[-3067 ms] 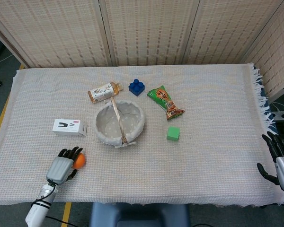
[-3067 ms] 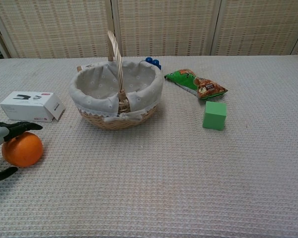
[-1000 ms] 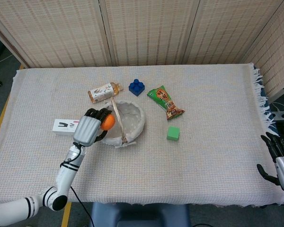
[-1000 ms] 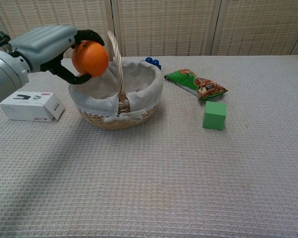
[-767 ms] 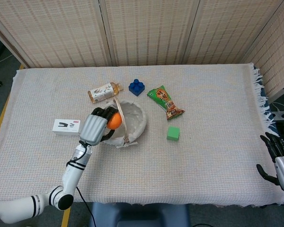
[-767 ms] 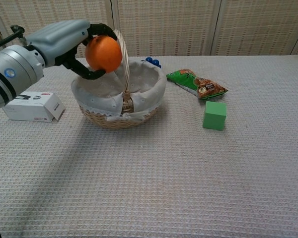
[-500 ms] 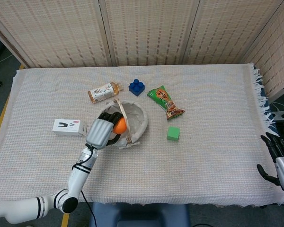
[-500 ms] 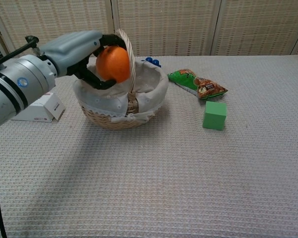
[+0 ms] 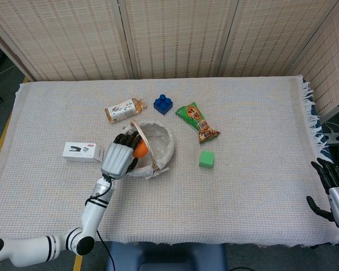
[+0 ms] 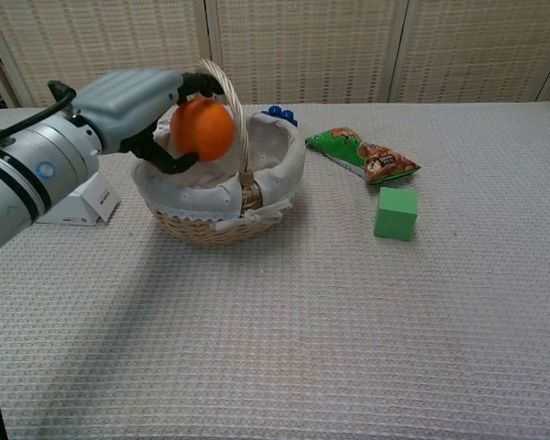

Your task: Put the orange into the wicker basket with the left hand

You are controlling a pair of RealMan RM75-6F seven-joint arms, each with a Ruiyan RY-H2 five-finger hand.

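Note:
My left hand [image 9: 118,157] [image 10: 133,109] grips the orange [image 9: 140,148] [image 10: 202,129] and holds it just over the left half of the wicker basket [image 9: 161,148] [image 10: 225,229], beside the basket's arched handle [image 10: 231,103]. The basket has a pale dotted cloth lining, and the handle leans to the left. My right hand [image 9: 334,192] hangs open off the table's right edge, showing only in the head view.
A white box [image 9: 81,151] [image 10: 81,203] lies left of the basket. Behind the basket are a small bottle [image 9: 123,109] and a blue brick [image 9: 163,104]. A green snack bag [image 9: 197,121] [image 10: 361,154] and a green cube [image 9: 207,159] [image 10: 396,214] lie to its right.
My left hand lifted the orange from the table's front left and carried it right to the basket. In the last half second it sank and drew back slightly left; the basket shifted a little.

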